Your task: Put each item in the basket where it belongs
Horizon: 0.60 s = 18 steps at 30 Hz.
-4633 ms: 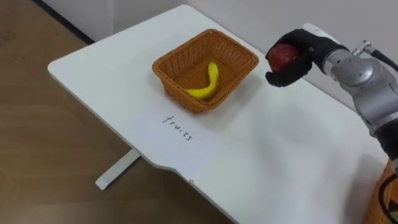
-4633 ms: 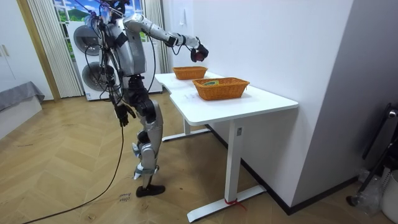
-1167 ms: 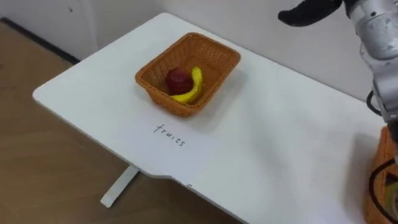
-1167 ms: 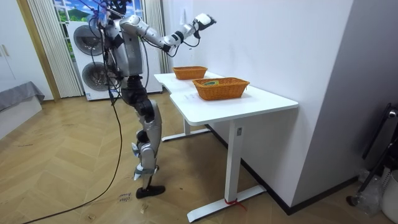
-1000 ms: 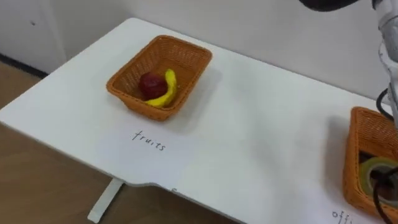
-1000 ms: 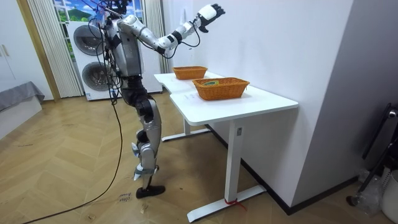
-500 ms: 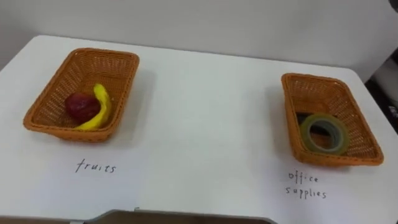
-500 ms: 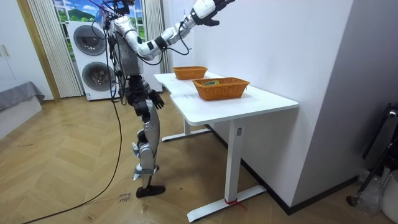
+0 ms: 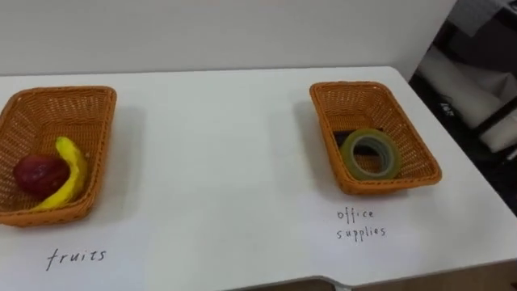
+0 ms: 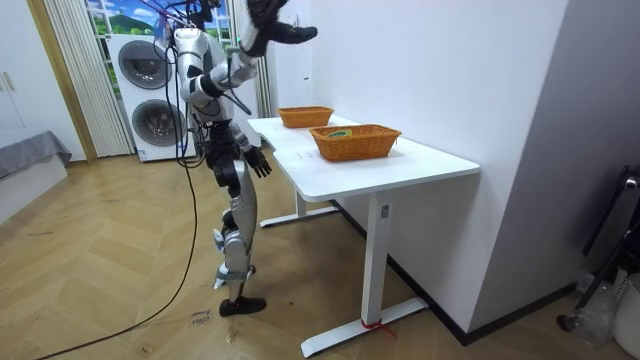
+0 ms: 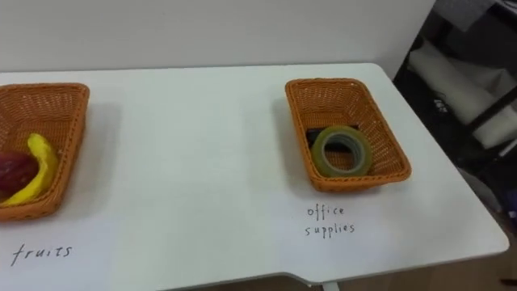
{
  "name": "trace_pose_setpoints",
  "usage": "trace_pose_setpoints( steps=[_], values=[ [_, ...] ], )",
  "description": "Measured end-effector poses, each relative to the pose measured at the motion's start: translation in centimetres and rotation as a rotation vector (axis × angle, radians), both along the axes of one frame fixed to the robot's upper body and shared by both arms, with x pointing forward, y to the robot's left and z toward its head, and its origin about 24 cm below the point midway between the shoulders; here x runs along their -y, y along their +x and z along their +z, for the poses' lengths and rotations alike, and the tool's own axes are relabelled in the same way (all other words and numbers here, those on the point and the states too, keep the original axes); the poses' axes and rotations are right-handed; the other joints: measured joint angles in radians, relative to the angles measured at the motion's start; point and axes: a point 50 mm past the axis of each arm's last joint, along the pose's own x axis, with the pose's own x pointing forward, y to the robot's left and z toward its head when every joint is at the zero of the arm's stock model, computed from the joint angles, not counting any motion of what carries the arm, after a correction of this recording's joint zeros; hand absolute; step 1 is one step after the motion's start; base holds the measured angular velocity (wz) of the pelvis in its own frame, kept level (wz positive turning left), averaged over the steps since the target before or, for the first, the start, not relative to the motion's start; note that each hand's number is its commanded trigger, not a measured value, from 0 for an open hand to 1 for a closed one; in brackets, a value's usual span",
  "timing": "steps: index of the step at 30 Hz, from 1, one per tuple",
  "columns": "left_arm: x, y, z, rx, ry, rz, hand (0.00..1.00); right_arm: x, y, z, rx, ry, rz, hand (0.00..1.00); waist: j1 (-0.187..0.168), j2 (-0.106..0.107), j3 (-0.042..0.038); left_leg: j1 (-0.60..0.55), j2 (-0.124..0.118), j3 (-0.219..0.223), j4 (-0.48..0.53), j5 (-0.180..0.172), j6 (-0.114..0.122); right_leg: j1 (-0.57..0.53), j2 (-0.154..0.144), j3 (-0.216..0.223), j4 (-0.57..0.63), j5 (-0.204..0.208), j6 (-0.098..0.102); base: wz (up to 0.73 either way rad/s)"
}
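1. Right hand, raised, has swung back from over the table.
2. Fruit basket cut by the frame edge; dark item half hidden under tape roll.
3. Fingers of both hands loose, empty; left hand at hip; apple and banana lie in that basket, well apart from them.

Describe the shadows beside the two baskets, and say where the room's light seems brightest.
Left eye view: the fruit basket throws a soft shadow onto the table on its right side, while the office basket throws one on its left side. Room view: the brightest area is the window above the washing machines, at the room view's left.
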Motion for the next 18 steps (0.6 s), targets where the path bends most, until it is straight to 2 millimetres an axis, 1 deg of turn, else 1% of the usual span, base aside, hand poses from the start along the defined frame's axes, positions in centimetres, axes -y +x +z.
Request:
trace_pose_setpoints(
  steps=[1, 2, 3, 4, 5, 6, 8, 9, 11, 12, 14, 15, 16, 17, 18],
  values=[
    [0.0, -0.3, -0.1, -0.013, 0.002, 0.007, 0.0, 0.4, -0.9, -0.7, 0.003, 0.022, -0.039, 0.0, -0.003, 0.01, -0.0057, 0.0, 0.002, 0.002, 0.0, -0.002, -0.001, -0.001, 0.002, -0.003, -0.001, 0.001, -0.002, -0.09],
    [-0.1, -0.5, -0.1, -0.019, 0.009, 0.018, 0.0, 0.9, -1.9, -1.8, 0.001, 0.063, -0.081, 0.0, -0.001, 0.008, -0.006, 0.003, 0.004, 0.002, -0.001, -0.003, -0.002, 0.001, 0.003, -0.005, -0.001, 0.001, -0.002, -0.06],
    [-0.2, -0.7, -0.1, -0.022, 0.012, 0.024, 0.0, 1.1, -2.3, -2.3, 0.0, 0.089, -0.105, 0.0, -0.002, 0.007, -0.0051, 0.007, 0.004, 0.003, -0.003, -0.003, -0.003, 0.003, 0.004, -0.004, -0.001, 0.001, -0.002, 0.0],
    [-0.3, -0.9, -0.1, -0.027, 0.018, 0.03, 0.0, 1.5, -3.3, -3.6, 0.001, 0.144, -0.152, 0.0, -0.003, 0.006, -0.0032, 0.012, 0.006, 0.003, -0.004, -0.004, -0.004, 0.008, 0.005, -0.003, -0.003, 0.001, -0.002, 0.0],
    [-0.3, -0.9, -0.1, -0.026, 0.02, 0.03, 0.0, 1.8, -4.4, -4.9, -0.004, 0.198, -0.202, 0.0, -0.002, 0.007, -0.0039, 0.012, 0.006, 0.003, -0.004, -0.005, -0.003, 0.011, 0.005, -0.004, -0.006, 0.001, -0.002, 0.0],
    [-0.3, -1.0, -0.1, -0.025, 0.022, 0.029, 0.0, 1.9, -4.8, -5.6, -0.009, 0.226, -0.224, 0.0, -0.003, 0.007, -0.0036, 0.012, 0.005, 0.003, -0.004, -0.005, -0.003, 0.01, 0.005, -0.004, -0.006, 0.001, -0.002, 0.0],
    [-0.5, -1.1, 0.0, -0.021, 0.034, 0.043, 0.0, 2.2, -6.5, -8.8, -0.036, 0.363, -0.307, 0.0, -0.006, 0.008, -0.0033, 0.008, 0.005, 0.003, -0.004, -0.006, -0.003, 0.006, 0.005, 0.0, -0.006, 0.001, -0.002, 0.0],
    [-0.5, -1.1, 0.0, -0.023, 0.036, 0.046, 0.0, 2.2, -6.9, -9.5, -0.041, 0.396, -0.326, 0.0, -0.006, 0.01, -0.0038, 0.007, 0.004, 0.003, -0.004, -0.006, -0.003, 0.005, 0.005, 0.001, -0.006, 0.001, -0.002, -0.04],
    [-0.4, -1.2, 0.0, -0.018, 0.031, 0.064, 0.0, 2.2, -8.2, -11.2, -0.035, 0.489, -0.395, 0.0, -0.012, 0.024, -0.0067, 0.0, 0.001, 0.003, -0.003, -0.008, -0.001, -0.003, 0.002, 0.002, -0.006, 0.001, -0.003, -0.04],
    [-0.4, -1.2, 0.0, -0.014, 0.03, 0.072, 0.0, 2.2, -8.5, -11.6, -0.032, 0.512, -0.41, 0.0, -0.016, 0.026, -0.0065, -0.001, 0.0, 0.003, -0.003, -0.008, -0.001, -0.004, 0.002, 0.002, -0.006, 0.001, -0.002, 0.0],
    [-0.6, -0.8, 0.2, 0.01, 0.034, 0.087, 0.0, 2.2, -10.0, -13.5, -0.046, 0.601, -0.471, 0.0, -0.022, 0.027, -0.0069, -0.004, 0.0, 0.003, -0.003, -0.007, -0.001, -0.005, 0.003, 0.008, -0.009, 0.0, -0.003, 0.0],
    [-0.7, -0.7, 0.3, 0.013, 0.035, 0.087, 0.0, 2.1, -10.5, -14.0, -0.05, 0.619, -0.49, 0.0, -0.024, 0.029, -0.007, -0.006, 0.0, 0.002, -0.001, -0.007, -0.001, -0.005, 0.003, 0.008, -0.01, 0.0, -0.004, 0.0],
    [-0.7, -0.8, 0.3, 0.012, 0.04, 0.087, 0.0, 2.0, -11.9, -15.4, -0.086, 0.649, -0.544, 0.0, -0.025, 0.033, -0.0047, -0.009, -0.001, 0.0, -0.001, -0.007, -0.001, -0.006, 0.003, 0.007, -0.011, 0.0, -0.004, 0.05],
    [-0.7, -0.7, 0.3, 0.013, 0.045, 0.089, 0.0, 1.5, -13.4, -17.2, -0.148, 0.692, -0.601, 0.0, -0.024, 0.031, -0.006, -0.011, -0.001, -0.002, -0.002, -0.007, -0.001, -0.006, 0.003, 0.006, -0.015, -0.001, -0.005, 0.06],
    [-0.7, -0.6, 0.3, 0.017, 0.045, 0.088, 0.0, 1.1, -14.0, -18.2, -0.181, 0.719, -0.621, 0.0, -0.023, 0.026, -0.0091, -0.012, -0.002, -0.003, -0.002, -0.007, -0.001, -0.006, 0.002, 0.005, -0.016, -0.003, -0.006, 0.04]
  ],
)
